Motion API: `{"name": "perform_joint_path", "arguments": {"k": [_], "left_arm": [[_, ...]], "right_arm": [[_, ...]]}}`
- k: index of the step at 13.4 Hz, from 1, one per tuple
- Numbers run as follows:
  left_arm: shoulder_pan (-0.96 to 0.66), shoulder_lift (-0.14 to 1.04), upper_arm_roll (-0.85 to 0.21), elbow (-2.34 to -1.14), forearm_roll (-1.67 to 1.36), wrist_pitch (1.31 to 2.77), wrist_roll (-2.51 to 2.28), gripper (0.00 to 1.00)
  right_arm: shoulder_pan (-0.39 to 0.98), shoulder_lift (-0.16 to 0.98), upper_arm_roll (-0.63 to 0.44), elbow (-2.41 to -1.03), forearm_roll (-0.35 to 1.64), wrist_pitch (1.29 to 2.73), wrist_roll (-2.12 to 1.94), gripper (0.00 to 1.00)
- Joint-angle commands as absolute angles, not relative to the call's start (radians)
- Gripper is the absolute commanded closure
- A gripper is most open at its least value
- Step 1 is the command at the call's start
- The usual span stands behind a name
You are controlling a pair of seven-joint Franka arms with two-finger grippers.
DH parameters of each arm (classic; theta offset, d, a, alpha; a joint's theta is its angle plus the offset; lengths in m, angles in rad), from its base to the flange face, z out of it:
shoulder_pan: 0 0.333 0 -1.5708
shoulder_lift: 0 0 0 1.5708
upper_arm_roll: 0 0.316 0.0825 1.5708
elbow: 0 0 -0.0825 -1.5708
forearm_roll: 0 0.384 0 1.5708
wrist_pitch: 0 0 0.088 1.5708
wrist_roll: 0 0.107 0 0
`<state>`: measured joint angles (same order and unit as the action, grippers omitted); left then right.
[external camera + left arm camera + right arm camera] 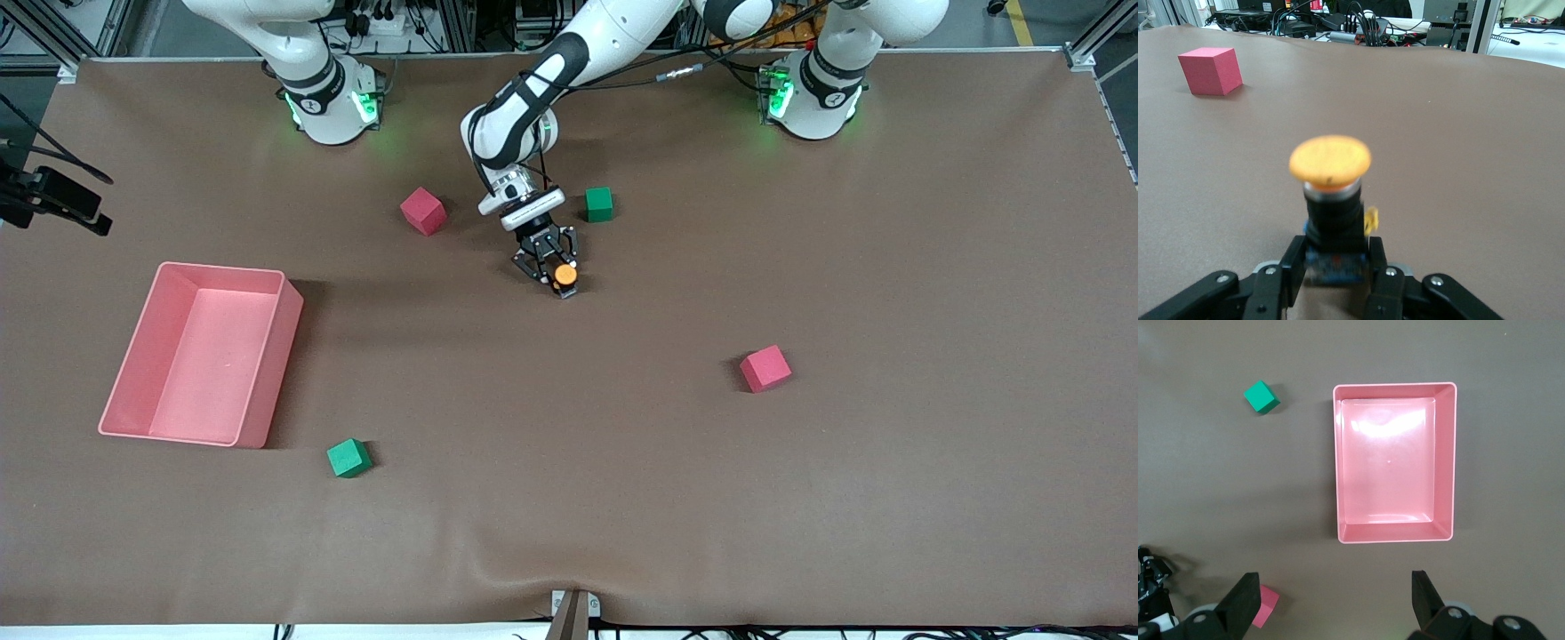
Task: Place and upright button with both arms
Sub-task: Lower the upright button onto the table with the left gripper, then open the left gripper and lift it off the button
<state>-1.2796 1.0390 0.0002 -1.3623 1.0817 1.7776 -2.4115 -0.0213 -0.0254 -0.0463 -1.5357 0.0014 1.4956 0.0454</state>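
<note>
The button (pixel 565 275) is pinched by its black body in the left gripper (pixel 553 268), low over the table (pixel 622 498) — a tilted release could topple it. The right gripper (pixel 1335 600) waits wide open, high over the bin (pixel 1395 537).

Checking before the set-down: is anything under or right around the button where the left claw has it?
Nothing visible. The left claw grips the button by its black body, cap upward; the brown table around it is bare, cubes well apart.
</note>
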Motion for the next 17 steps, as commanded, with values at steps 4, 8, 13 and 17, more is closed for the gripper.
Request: {"name": "perform_joint_path", "arguments": {"k": [4, 8, 13, 17], "left_arm": [[-1.287, 1.048, 0.008, -1.335, 1.106, 1.776, -2.375, 0.00], [-1.287, 1.005, -0.006, -1.342, 1.089, 1.760, -2.349, 0.00], [-1.287, 0.924, -0.069, -1.342, 0.962, 1.654, -2.252, 0.00], [-1.247, 0.813, -0.064, -1.339, 0.804, 1.654, -2.090, 0.00]], "right_arm": [[-0.031, -0.028, -0.052, -1.539, -0.008, 1.468, 0.049, 0.00], [-0.041, -0.032, -0.054, -1.539, -0.009, 1.462, 0.051, 0.00], [-0.118, -0.037, -0.054, -1.536, -0.009, 1.453, 0.049, 0.00], [-0.137, -0.038, -0.051, -1.539, -0.067, 1.445, 0.051, 0.00]]}}
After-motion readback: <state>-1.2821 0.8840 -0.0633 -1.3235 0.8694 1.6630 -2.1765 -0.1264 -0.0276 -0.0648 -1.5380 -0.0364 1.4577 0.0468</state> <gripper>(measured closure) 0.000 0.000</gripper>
